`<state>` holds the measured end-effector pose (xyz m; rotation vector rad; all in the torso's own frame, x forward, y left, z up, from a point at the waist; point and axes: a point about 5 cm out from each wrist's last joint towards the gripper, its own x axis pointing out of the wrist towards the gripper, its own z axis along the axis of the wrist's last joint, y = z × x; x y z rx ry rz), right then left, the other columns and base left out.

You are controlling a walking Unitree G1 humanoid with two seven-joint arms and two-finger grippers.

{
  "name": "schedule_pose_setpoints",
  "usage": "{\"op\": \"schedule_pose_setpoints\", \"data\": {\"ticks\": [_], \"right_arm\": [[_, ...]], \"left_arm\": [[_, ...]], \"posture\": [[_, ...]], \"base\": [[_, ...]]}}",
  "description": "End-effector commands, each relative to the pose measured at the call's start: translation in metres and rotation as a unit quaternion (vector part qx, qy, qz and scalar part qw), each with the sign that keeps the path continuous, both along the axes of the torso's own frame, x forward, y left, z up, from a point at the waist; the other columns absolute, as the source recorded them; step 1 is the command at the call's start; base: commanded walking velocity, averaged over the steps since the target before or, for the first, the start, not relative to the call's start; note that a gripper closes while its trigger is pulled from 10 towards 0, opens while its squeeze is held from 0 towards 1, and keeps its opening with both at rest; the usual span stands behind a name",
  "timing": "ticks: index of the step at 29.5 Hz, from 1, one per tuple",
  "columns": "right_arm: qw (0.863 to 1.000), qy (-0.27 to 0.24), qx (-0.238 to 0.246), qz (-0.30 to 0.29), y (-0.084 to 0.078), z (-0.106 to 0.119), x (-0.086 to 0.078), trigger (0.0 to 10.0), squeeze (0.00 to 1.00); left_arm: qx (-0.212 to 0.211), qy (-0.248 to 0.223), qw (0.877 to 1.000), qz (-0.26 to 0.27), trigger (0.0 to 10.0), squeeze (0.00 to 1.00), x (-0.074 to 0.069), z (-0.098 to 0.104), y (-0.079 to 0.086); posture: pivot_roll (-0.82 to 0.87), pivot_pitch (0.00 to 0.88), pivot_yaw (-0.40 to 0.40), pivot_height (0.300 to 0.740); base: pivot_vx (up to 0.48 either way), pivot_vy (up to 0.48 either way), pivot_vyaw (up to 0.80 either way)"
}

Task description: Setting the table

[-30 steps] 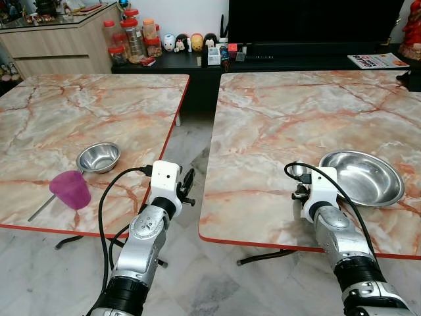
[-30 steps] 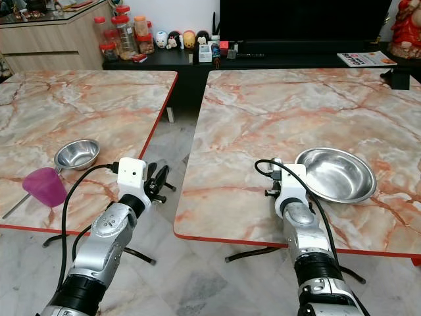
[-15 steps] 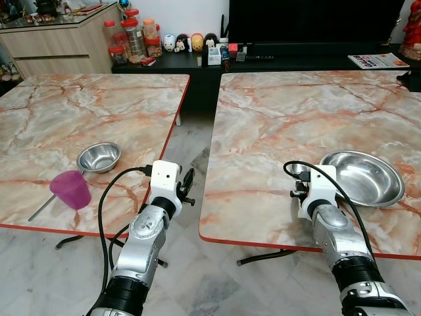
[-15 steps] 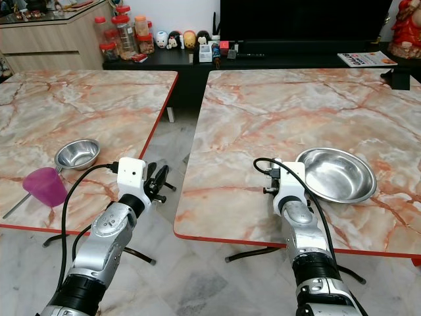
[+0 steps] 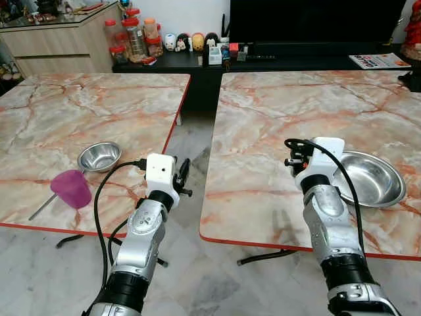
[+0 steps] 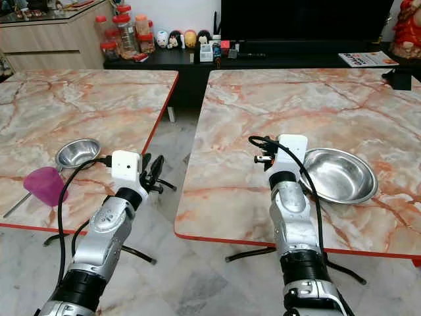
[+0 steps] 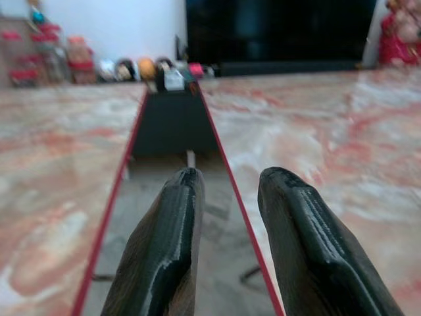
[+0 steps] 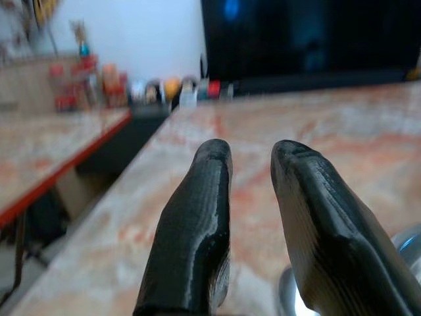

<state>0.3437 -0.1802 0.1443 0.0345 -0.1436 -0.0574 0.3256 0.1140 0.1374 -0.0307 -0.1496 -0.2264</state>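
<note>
Shiny steel bowl (image 5: 371, 178), empty.

2 marble-topped tables (image 5: 92, 105), pale tiled floor (image 5: 197, 283), black low cabinet (image 5: 197, 66), white wall (image 5: 191, 16)

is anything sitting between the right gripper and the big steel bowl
A small steel dish does. The right gripper hangs just beside the big steel bowl, with the small steel dish on the table by them.

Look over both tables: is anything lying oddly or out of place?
The purple cup on the left table stands upright near the front edge. A thin utensil lies beside it. Both steel bowls, small and large, sit upright.
</note>
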Motion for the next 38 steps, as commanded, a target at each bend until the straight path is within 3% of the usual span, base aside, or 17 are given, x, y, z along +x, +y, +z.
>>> {"op": "schedule_pose_setpoints", "data": {"ticks": [1, 11, 29, 38], "right_arm": [[0.999, -0.042, -0.003, -0.003, 0.006, 0.01, -0.005, 10.0, 0.0], [0.995, -0.095, -0.006, -0.033, 0.012, 0.016, -0.016, 10.0, 0.0], [0.995, -0.085, -0.008, -0.044, 0.019, 0.008, -0.02, 10.0, 0.0], [0.997, -0.074, 0.01, -0.033, 0.026, 0.003, -0.022, 10.0, 0.0]], "left_arm": [[0.004, -0.011, 1.0, 0.013, 10.0, 0.0, 0.004, 0.004, 0.003], [-0.002, -0.048, 0.998, 0.04, 10.0, 0.0, 0.008, 0.013, 0.008], [-0.007, -0.052, 0.997, 0.048, 10.0, 0.0, 0.008, 0.012, 0.007], [-0.007, -0.049, 0.998, 0.048, 10.0, 0.0, 0.007, 0.011, 0.009]], "posture": [[-0.06, 0.0, 0.036, 0.74], [-0.06, 0.0, 0.04, 0.74], [-0.06, 0.0, 0.036, 0.74], [-0.05, 0.0, 0.041, 0.74]], "base": [[0.0, 0.0, 0.0], [0.0, 0.0, 0.0], [0.0, 0.0, 0.0], [0.0, 0.291, 0.0]]}}
